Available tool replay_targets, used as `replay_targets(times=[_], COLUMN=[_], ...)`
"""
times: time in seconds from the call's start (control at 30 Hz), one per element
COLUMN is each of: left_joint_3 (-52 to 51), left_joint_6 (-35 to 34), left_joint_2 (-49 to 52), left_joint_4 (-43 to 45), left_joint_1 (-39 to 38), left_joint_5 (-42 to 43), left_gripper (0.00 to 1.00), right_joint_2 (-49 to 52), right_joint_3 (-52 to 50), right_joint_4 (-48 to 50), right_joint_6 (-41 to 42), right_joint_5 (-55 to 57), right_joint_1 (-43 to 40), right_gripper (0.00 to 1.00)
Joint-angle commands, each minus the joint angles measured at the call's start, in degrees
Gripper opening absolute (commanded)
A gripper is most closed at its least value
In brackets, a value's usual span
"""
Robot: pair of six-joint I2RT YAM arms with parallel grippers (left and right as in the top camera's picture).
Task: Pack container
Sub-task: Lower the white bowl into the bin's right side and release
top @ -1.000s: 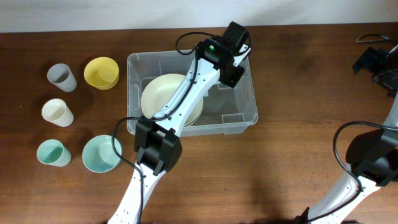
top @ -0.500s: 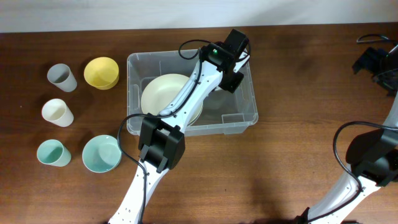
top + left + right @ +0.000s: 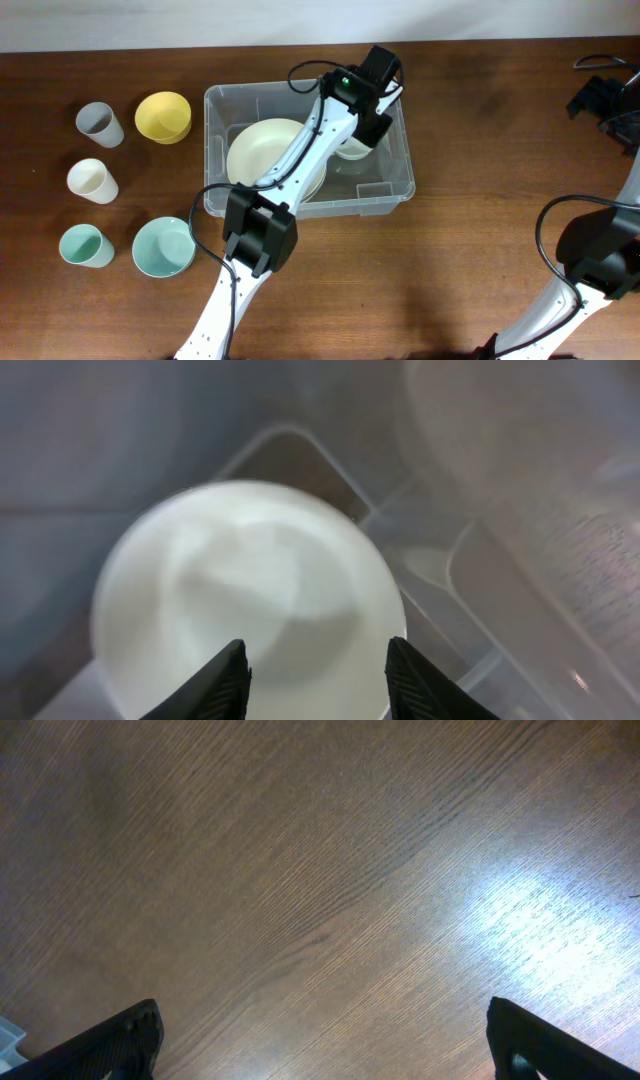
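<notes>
A small white bowl (image 3: 352,150) peeked out from under the left arm, where a moment before it could not be seen. The arm had hardly moved. The left fingers (image 3: 225,685) stood apart and had let go, with the bowl just below them. It lay in the right part of the container (image 3: 300,92), beside a big cream plate (image 3: 262,150). The container sat in the middle of the bench (image 3: 480,250). A pale patch on its bottom, maybe a label (image 3: 372,188), was too blurry to read. The right fingers (image 3: 120,1040) were spread wide over bare wood.
</notes>
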Motion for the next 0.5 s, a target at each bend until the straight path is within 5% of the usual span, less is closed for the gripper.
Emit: replay_targets(times=[0.0,0.13,0.27,0.47], left_joint_3=[9.7,22.14,29.97,30.03], left_joint_6=[0.85,-1.97,-6.8,-13.86], left_joint_2=[-0.09,-0.7,-3.43,-5.6], left_joint_4=[-2.01,-6.54,-12.63,-21.27], left_joint_1=[1.29,3.85,9.35,21.77], left_joint_5=[-4.07,-7.91,-13.25,-13.0], left_gripper=[0.7,0.77,0.99,0.99], right_joint_2=[0.17,0.17,0.17,0.17], right_joint_3=[-0.24,-0.24,-0.24,-0.24], right_joint_4=[0.02,0.02,0.02,0.02], right_joint_6=[0.02,0.02,0.02,0.02], right_joint_5=[0.68,0.68,0.68,0.68], right_joint_1=[-0.37,-0.37,-0.37,-0.37], right_gripper=[0.99,0.99,0.99,0.99])
